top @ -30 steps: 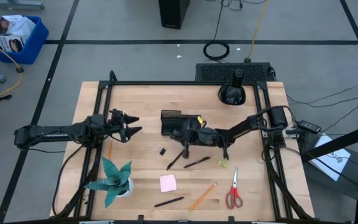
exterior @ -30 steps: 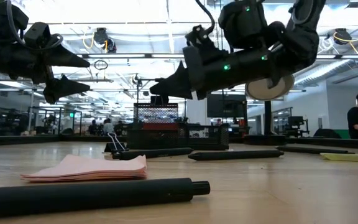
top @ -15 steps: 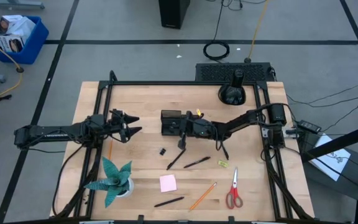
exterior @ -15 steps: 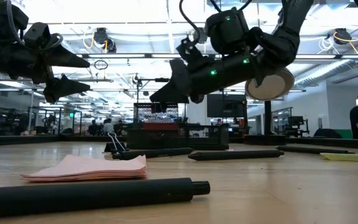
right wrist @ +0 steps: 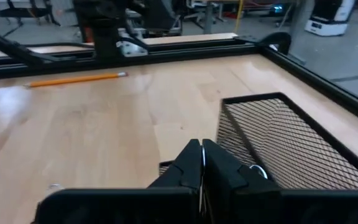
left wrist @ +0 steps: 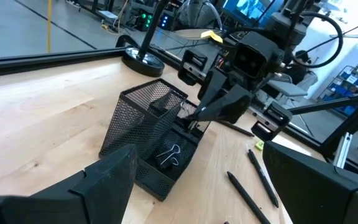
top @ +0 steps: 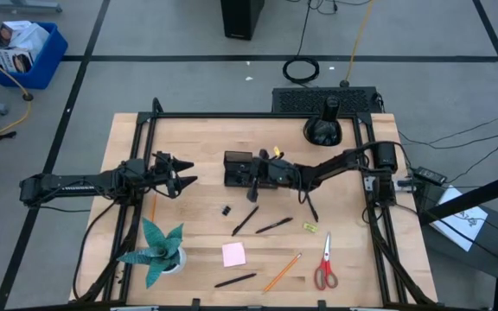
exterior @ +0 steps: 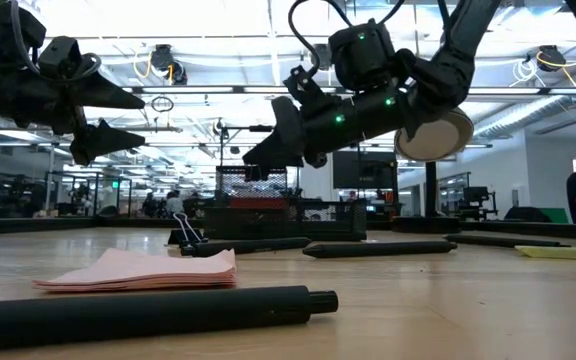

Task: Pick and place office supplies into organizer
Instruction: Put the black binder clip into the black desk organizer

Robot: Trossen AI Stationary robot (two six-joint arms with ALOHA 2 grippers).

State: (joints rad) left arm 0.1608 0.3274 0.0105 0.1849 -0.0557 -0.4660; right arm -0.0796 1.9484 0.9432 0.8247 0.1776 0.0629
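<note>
The right tool (top: 255, 170) hangs directly over the black mesh organizer (top: 239, 169), fingers pressed together and pointing nearly level, tilted only a little downward; whether anything is pinched between them cannot be told. In its own wrist view the two dark fingertips (right wrist: 202, 163) meet in a closed wedge just beside the organizer's tall mesh section (right wrist: 278, 140), with a binder clip's wire loop (right wrist: 258, 172) showing below them. The left wrist view shows the same tool (left wrist: 194, 114) poised above the organizer's low compartments, where a binder clip (left wrist: 169, 154) lies.

The left tool (top: 182, 173) waits above the desk (top: 206, 138) well to the left of the organizer, fingers spread wide and holding nothing.

The organizer is a small wire-mesh tray with one taller section and lower open compartments. Below it on the desk lie a small black binder clip (top: 226, 210), two black pens (top: 245, 219) (top: 273, 225) and a small yellow piece (top: 309, 227). Further from the organizer, toward the front edge, are a pink sticky-note pad (top: 233, 254), another black pen (top: 235, 280), an orange pencil (top: 282, 271) and red-handled scissors (top: 325, 263). A second orange pencil (top: 153, 209) lies left of the organizer, below the left tool. No writing can be read on any item.
</note>
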